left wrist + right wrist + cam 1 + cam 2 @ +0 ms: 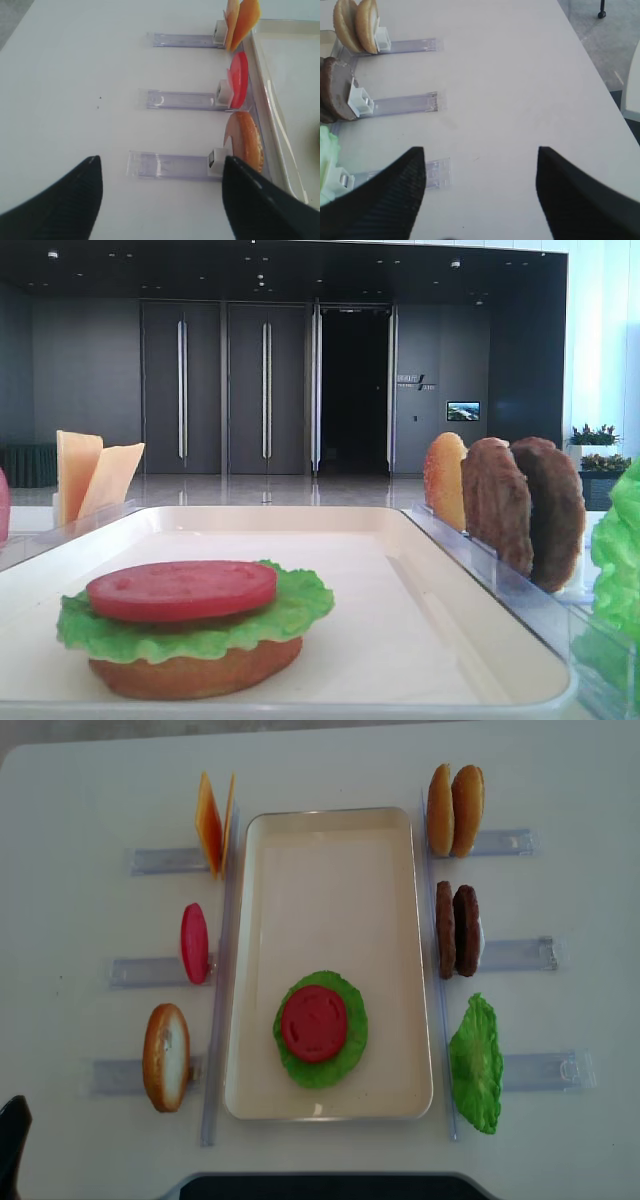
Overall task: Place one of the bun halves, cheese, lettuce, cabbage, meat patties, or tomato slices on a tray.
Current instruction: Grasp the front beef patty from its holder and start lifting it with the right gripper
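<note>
Hands [480,195] [160,197] low — fingers apart, empty

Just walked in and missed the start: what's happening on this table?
A two-armed robot is stacking a toy burger on the tray. So far a bun half, lettuce and a tomato slice are piled there. Neither gripper holds anything: the right gripper and left gripper hang open above the table beside the racks, where meat patties and cheese wait.
</note>
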Controlling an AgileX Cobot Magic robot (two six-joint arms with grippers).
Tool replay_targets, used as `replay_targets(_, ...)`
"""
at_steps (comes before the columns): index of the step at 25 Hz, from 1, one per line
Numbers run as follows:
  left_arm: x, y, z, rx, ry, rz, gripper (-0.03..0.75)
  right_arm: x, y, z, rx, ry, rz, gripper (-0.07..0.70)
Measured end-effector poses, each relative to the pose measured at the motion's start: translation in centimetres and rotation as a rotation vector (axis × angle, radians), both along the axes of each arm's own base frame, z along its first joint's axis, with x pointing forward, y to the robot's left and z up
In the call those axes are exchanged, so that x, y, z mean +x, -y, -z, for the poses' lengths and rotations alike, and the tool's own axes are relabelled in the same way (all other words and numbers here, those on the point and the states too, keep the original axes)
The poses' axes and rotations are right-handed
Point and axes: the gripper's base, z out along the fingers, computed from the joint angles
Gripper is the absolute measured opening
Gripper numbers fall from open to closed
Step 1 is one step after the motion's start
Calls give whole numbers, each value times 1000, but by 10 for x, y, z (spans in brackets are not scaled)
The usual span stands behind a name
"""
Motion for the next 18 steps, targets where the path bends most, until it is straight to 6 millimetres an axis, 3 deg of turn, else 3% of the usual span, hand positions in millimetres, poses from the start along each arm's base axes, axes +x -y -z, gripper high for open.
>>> replay_targets(18, 0, 0, 0, 0, 0, 0, 573, 0, 0, 0, -1, 0, 1, 480)
